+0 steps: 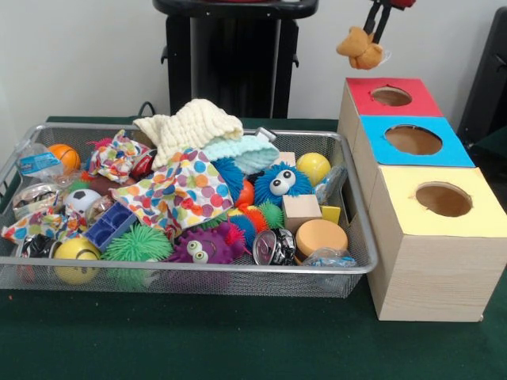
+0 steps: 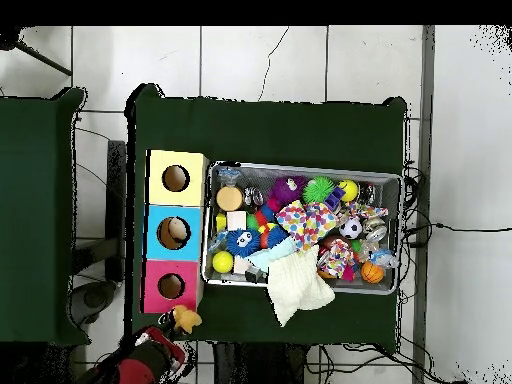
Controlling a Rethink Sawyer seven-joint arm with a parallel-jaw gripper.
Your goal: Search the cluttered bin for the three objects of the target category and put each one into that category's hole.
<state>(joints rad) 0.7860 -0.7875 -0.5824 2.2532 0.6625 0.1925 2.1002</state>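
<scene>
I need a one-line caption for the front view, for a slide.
The gripper holds a tan plush toy above the red box, beside a cluttered mesh bin.

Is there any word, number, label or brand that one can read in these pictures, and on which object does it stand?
No text is readable in either view.
Clear packet with a blue label, at the bin's corner beside the orange ball: print too small to read.
Shiny metal tin: only reflections, no legible marking.
Red box top, blue box top, yellow box top: plain colour, no lettering.
</scene>
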